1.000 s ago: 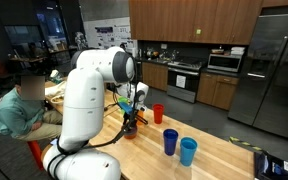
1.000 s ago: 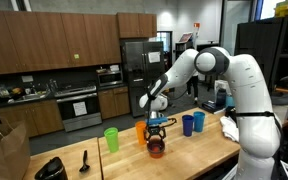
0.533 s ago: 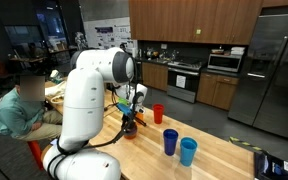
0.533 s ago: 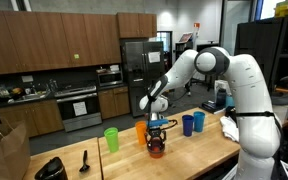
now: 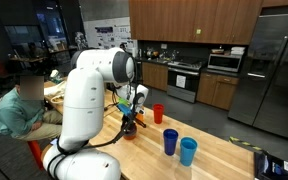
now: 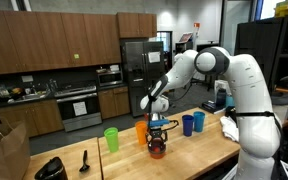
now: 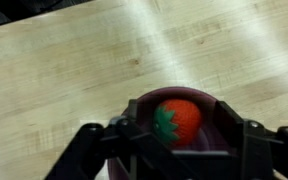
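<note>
The gripper hangs over a dark red bowl holding a toy strawberry — jaws spread wide astride the rim, gripping nothing. The bowl stands mid-countertop, near the orange cup at the cup-lined edge. Seemingly an approach — closing calls for lowering squarely first.

light: even overhead indoor, med-bright | ext views: low-res, bg dim, shadows faint | wrist view: soft focus, glare band across table, bowl blurry, btm edge dark
</note>
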`<state>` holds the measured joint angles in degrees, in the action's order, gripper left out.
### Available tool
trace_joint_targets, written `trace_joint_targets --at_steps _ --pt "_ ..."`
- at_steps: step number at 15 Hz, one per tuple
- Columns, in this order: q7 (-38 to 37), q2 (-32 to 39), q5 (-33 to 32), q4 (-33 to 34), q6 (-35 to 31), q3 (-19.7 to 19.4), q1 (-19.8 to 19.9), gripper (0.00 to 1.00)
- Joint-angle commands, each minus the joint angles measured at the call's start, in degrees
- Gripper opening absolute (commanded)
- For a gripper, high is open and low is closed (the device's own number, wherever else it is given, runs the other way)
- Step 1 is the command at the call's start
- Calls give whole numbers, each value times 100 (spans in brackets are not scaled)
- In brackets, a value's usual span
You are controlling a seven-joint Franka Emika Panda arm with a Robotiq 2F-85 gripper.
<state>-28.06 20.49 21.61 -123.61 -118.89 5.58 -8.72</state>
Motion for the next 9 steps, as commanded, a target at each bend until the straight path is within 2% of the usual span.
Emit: trace_joint_targets --at_steps 1,6,8,9 --pt "103 -108 96 -123 105 -42 65 100" --pt "109 -56 88 -117 135 -82 73 98" --pt "112 -42 86 -107 158 -92 75 89" --pt "134 -29 101 -102 178 -90 81 80"
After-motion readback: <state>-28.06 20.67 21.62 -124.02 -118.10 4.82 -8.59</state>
